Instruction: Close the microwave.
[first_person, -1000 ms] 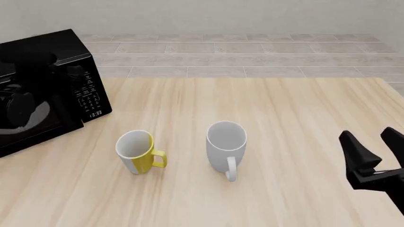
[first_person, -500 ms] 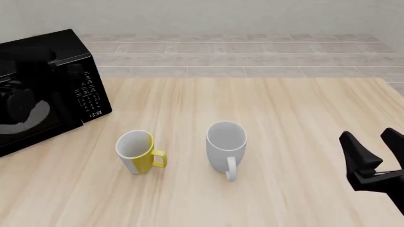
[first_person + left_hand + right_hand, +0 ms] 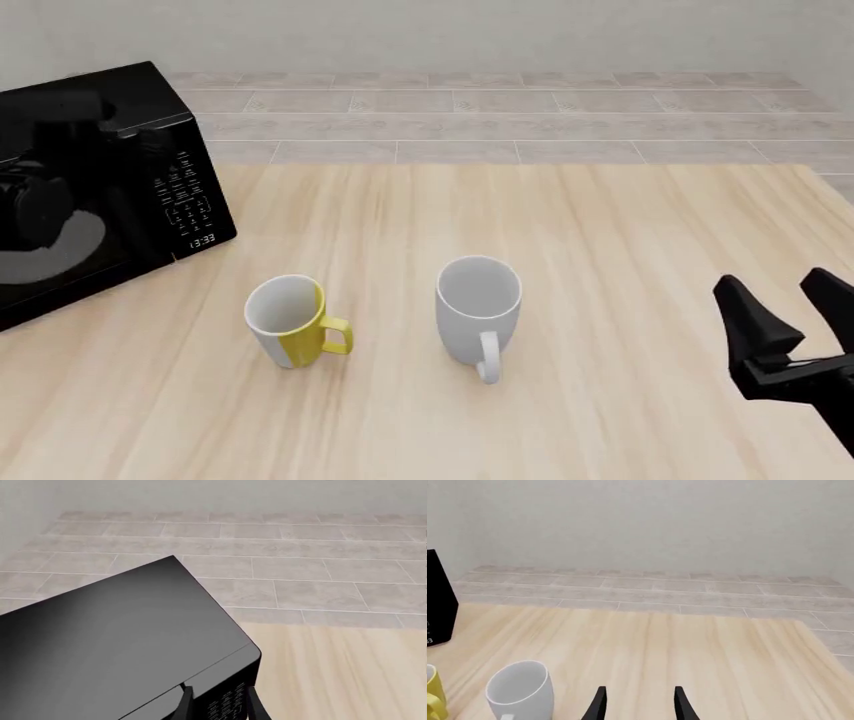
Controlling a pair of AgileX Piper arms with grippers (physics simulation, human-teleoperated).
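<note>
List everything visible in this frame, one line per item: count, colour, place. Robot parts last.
glossy black microwave: one, black with white keypad markings, far left of the table
yellow-and-white ceramic mug: one, yellow with a white stripe and white inside, in front of the microwave's keypad side, handle toward the white mug
plain white ceramic mug: one, white, middle of the table, right of the yellow mug, handle toward the camera
light wooden table: one, pale wood grain, under everything
grey tiled floor: beyond the table's far edge
left gripper: black, fingers apart, in front of the microwave's front face near the keypad
right gripper: black, fingers apart, empty, over the table's right side
</note>
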